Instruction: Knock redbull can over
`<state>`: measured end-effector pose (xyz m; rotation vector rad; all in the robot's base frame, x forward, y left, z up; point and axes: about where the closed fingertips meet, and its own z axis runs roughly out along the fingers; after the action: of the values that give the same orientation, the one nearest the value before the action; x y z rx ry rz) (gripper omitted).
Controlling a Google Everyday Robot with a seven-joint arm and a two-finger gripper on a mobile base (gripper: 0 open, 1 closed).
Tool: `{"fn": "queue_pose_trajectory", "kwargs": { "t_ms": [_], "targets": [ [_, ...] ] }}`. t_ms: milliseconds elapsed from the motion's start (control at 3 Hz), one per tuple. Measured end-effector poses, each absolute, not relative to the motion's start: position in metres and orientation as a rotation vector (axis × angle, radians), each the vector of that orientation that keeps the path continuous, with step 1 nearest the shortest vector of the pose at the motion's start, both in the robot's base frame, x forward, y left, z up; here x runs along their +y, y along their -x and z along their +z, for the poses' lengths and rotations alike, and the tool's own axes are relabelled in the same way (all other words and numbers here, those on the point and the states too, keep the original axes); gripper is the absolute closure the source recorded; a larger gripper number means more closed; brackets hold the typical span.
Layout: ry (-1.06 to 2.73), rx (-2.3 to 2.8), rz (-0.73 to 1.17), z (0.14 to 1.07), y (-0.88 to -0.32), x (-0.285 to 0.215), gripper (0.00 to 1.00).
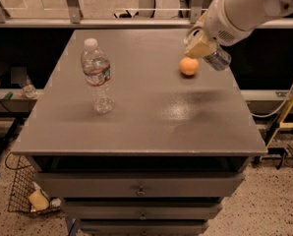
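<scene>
Silver redbull can (218,59) tilted beside pincer (199,47), right of orange (189,66); pincer grip unclear

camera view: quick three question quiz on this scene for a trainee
1. True or false: the water bottle stands upright on the table.
2. Where is the orange fruit? A: touching the water bottle. B: at the table's far right part, just below the gripper in the picture. C: at the table's front edge.
3. Is the redbull can upright or tilted?

Key: 1 true. 2 B. 3 tilted, right beside the gripper at the table's far right edge.
</scene>
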<state>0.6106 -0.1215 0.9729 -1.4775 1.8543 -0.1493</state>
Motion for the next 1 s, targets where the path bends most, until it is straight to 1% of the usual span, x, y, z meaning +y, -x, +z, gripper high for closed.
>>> {"fn": "queue_pose_trajectory", "kwargs": {
  "t_ms": [333,667,1000],
  "targets": [
    [1.936,1.721,-0.281,0.961,-0.603,-0.073,1.00],
    [2.242,1.624,-0.278,0.935,-0.593,-0.037,1.00],
    [2.429,1.593,-0.265,0.907,-0.586,-0.020,1.00]
  ]
}}
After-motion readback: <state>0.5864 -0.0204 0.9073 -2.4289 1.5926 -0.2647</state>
